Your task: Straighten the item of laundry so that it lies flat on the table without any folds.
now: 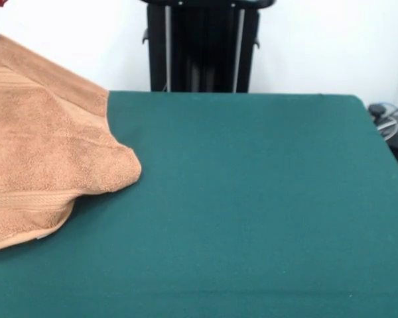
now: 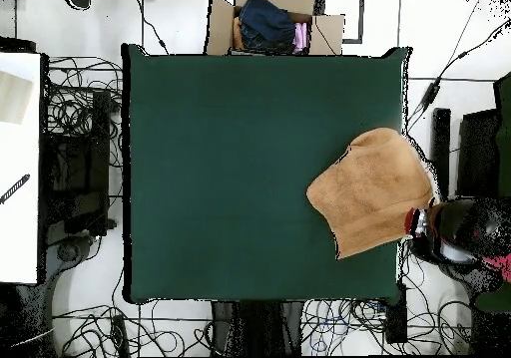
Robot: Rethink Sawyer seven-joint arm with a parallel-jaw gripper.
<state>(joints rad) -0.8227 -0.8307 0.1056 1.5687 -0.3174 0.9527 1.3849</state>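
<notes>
Towel (image 2: 371, 189) lies rumpled at the table's (image 2: 230, 165) right edge in my overhead view, gripper (image 2: 417, 221) just right of it; it's closed on the cloth.

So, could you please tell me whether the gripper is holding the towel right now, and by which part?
It looks so: the gripper sits at the towel's edge by the table's side, with the cloth lifted there. The jaws are closed on it.
</notes>
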